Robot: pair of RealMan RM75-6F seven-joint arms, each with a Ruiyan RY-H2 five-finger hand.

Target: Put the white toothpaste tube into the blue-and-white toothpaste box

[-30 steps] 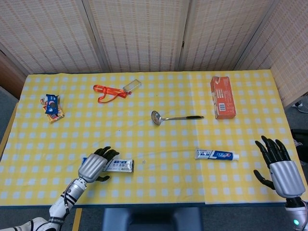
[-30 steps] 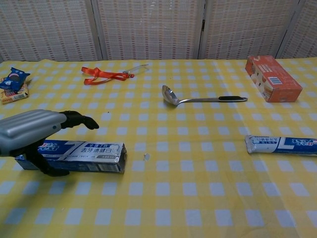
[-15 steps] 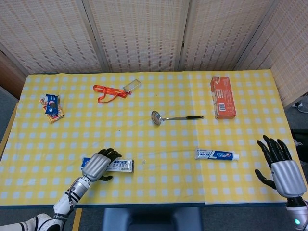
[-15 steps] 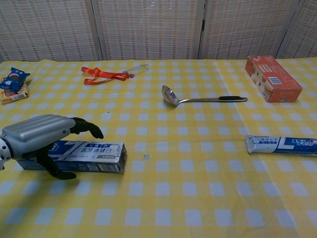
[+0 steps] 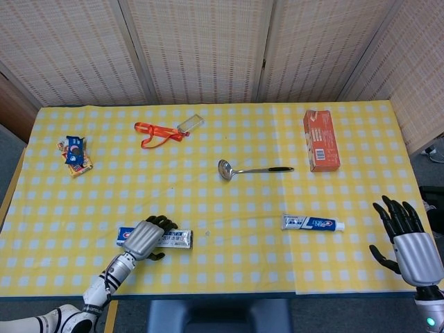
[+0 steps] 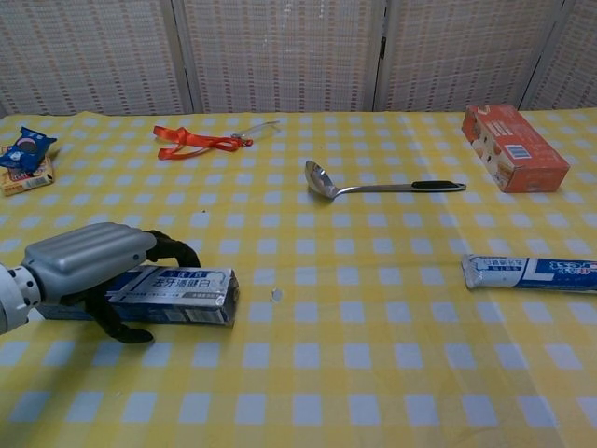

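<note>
The blue-and-white toothpaste box (image 5: 177,238) (image 6: 187,288) lies flat near the table's front left. My left hand (image 5: 144,238) (image 6: 88,261) sits over the box's left half, fingers curled over the far side and thumb short of the near side, not yet gripping it. The white toothpaste tube (image 5: 312,223) (image 6: 532,273) lies flat at the front right, well apart from the box. My right hand (image 5: 409,250) hovers past the table's right front corner with its fingers spread, holding nothing; the chest view does not show it.
A metal ladle (image 5: 253,169) (image 6: 382,187) lies mid-table. An orange carton (image 5: 321,139) (image 6: 515,147) is at the back right, an orange ribbon with a tag (image 5: 158,132) (image 6: 191,142) at the back left, snack packets (image 5: 75,154) (image 6: 25,161) at the far left.
My left hand has slid right along the box and lowered, its fingers curling slightly but still open around the box. The right hand has barely moved.
</note>
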